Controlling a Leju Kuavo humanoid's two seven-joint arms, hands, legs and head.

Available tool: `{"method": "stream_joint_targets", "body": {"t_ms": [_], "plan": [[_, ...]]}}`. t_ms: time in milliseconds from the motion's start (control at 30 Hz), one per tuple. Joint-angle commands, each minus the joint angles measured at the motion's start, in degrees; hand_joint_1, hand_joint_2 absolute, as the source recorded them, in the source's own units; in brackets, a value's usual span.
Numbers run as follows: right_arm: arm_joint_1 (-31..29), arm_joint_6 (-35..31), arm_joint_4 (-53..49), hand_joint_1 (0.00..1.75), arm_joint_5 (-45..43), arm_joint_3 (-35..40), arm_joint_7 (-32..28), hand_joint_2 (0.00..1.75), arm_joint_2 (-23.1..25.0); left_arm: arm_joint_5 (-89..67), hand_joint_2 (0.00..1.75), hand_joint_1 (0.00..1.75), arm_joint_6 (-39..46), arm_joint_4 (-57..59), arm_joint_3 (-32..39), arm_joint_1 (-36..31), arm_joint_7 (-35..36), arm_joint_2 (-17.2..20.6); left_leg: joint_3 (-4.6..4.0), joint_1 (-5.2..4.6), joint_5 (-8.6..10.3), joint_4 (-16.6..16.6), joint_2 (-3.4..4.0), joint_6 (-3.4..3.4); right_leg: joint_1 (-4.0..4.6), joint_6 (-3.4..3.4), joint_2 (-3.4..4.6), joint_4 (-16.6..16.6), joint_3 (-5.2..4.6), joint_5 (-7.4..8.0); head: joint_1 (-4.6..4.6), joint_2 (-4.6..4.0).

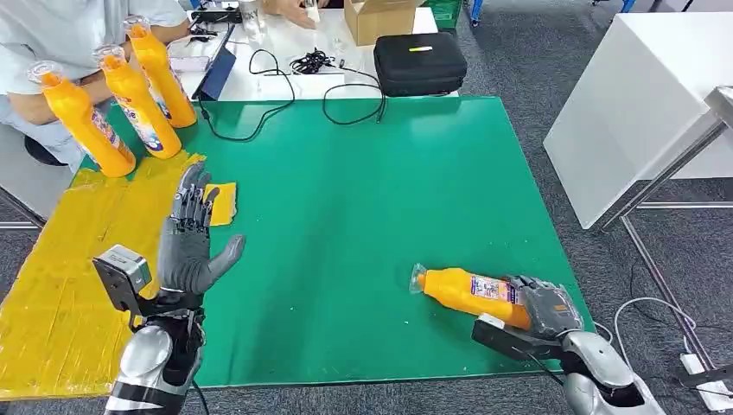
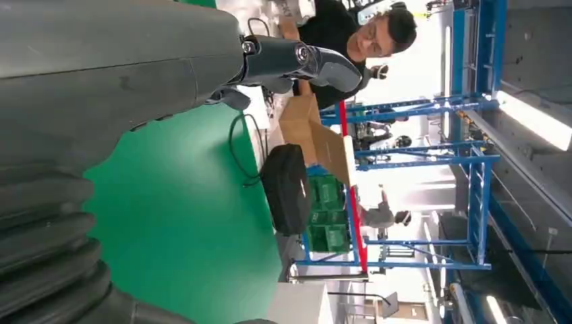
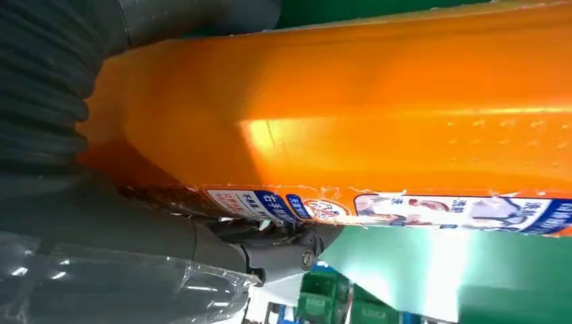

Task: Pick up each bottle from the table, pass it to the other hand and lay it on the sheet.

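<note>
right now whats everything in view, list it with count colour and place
bottle: 1, orange, lying on the mat, held by the right hand
upright bottles: 3, orange, far left
mat: 1, green, covers the table
sheet: 1, yellow, left of the mat
case: 1, black, far edge
box: 1, cardboard, behind the case
cables: black, far edge
person: 1, behind the upright bottles
left hand: grey, raised, fingers apart
right hand: grey, around the bottle

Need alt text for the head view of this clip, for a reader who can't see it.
The robot's right hand grips an orange bottle lying on its side on the green mat. Its left hand is raised with fingers spread beside a yellow sheet. Three more orange bottles stand at the sheet's far end, in front of a seated person.
</note>
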Motion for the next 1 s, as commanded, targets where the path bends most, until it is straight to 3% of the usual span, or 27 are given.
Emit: {"method": "stream_joint_targets", "body": {"t_ms": [33, 200, 300, 400, 467, 667, 867, 1000], "plan": [[-1.15, -1.68, 3.46, 1.75, 0.28, 0.35, 0.15, 1.75, 5.72, 0.41, 1.75, 0.0, -0.09, 2.42, -0.29, -0.74, 0.41, -0.29, 0.34, 0.11, -0.12, -0.06, 0.13, -0.16, 0.12, -0.1, 0.06, -0.13, 0.34, -0.04, 0.0, 0.0], [-0.98, -1.69, 3.51, 1.75, 0.22, 0.29, 0.08, 1.75, 5.6, 0.42, 1.75, 0.0, -0.09, 2.41, -0.3, -0.76, 0.42, -0.29, 0.4, 0.12, -0.13, -0.06, 0.02, -0.17, 0.13, -0.11, -0.08, -0.13, 0.42, -0.1, 0.0, 0.0], [-1.25, -12.47, 0.43, 1.75, -0.14, -5.51, -1.71, 1.75, 13.45, -0.22, 1.75, 0.0, -0.79, 1.09, -0.84, 0.07, 1.6, -0.06, 0.4, 0.11, -0.14, -0.06, 0.08, -0.16, 0.12, -0.1, 0.02, -0.13, 0.41, -0.09, 0.0, 0.0], [-2.39, -18.82, -2.54, 1.75, -0.91, -7.62, -3.43, 1.75, 18.03, -1.91, 1.75, 0.0, -1.57, 1.51, -3.12, -0.54, 3.05, 0.43, 0.28, 0.09, -0.15, -0.02, 0.25, -0.18, 0.1, -0.13, 0.19, -0.04, 0.25, -0.06, 0.0, 0.0], [-2.9, -23.54, -4.36, 1.75, -3.93, -8.98, -7.21, 1.75, 20.66, -2.56, 1.75, 0.0, -1.76, 2.19, -4.9, -1.33, 3.33, 0.67, 0.13, 0.05, -0.09, -0.01, 0.21, -0.16, 0.05, -0.11, 0.15, 0.03, 0.08, -0.04, -0.04, 0.0], [-2.84, -31.21, -7.08, 1.75, -4.08, -10.01, -10.61, 1.75, 24.53, -3.93, 1.75, 0.0, -1.81, 3.49, -8.54, -3.61, 4.24, 0.59, 0.11, 0.1, -0.05, 0.01, -0.01, -0.14, 0.11, -0.1, -0.04, 0.03, 0.11, -0.08, 0.0, 0.0], [-2.97, -36.56, -9.53, 1.75, -8.29, -11.95, -14.51, 1.75, 26.92, -3.39, 1.75, 0.0, -1.12, 4.28, -9.4, -4.03, 4.52, 0.18, 0.21, 0.12, -0.12, 0.03, -0.01, -0.17, 0.14, -0.12, -0.05, 0.03, 0.25, -0.14, 0.0, 0.0], [-4.16, -36.33, -9.38, 1.75, -11.51, -12.05, -16.29, 1.75, 27.96, -2.8, 1.75, 0.0, -1.76, 5.4, -10.32, -4.63, 4.76, 0.29, 0.06, 0.04, -0.01, -0.02, -0.03, -0.12, 0.05, -0.09, -0.03, 0.02, 0.07, -0.07, 0.0, 0.0]]}}
